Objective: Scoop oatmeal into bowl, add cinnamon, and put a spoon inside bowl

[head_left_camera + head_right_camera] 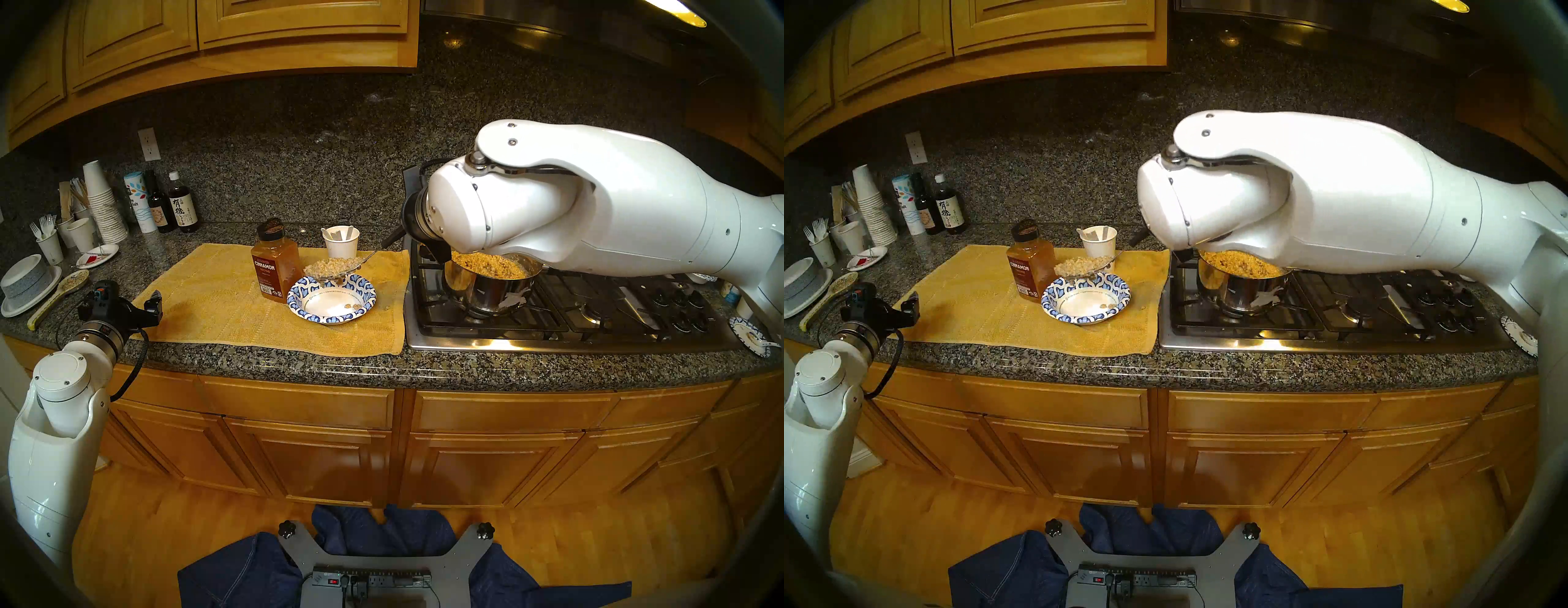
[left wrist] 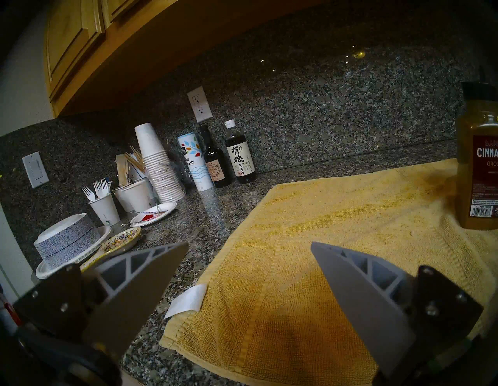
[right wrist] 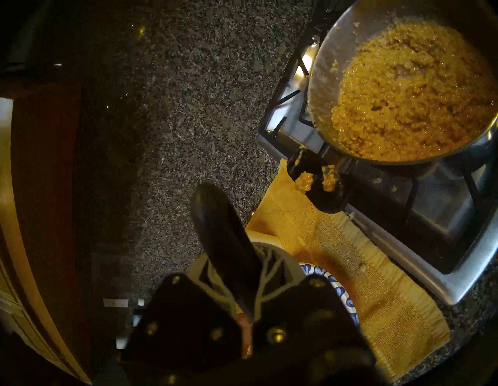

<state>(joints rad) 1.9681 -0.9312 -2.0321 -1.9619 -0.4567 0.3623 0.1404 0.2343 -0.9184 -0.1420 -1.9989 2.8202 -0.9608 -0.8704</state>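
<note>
The blue-and-white patterned bowl (image 1: pixel 331 299) sits on a yellow towel (image 1: pixel 220 297), holding only a few crumbs of oatmeal (image 1: pixel 352 305). Just above its far rim hovers a metal serving spoon (image 1: pixel 335 266) heaped with oatmeal. My right gripper (image 3: pixel 242 269) is shut on that spoon's black handle (image 3: pixel 221 237). More oatmeal (image 3: pixel 412 107) fills the steel pot (image 1: pixel 479 288) on the stove. The cinnamon jar (image 1: pixel 275 263) stands upright left of the bowl. A white plastic spoon (image 1: pixel 329 233) stands in a paper cup (image 1: pixel 341 246) behind the bowl. At the towel's left edge, my left gripper (image 2: pixel 249 244) is open and empty.
The gas stove (image 1: pixel 551 314) is right of the towel, and the pot's handle (image 3: pixel 315 183) is smeared with oatmeal. At the back left stand stacked cups (image 1: pixel 102 204), sauce bottles (image 1: pixel 182 208), stacked grey-white bowls (image 1: pixel 25 282) and a speckled ceramic spoon (image 1: pixel 63 293). Wall cabinets hang overhead.
</note>
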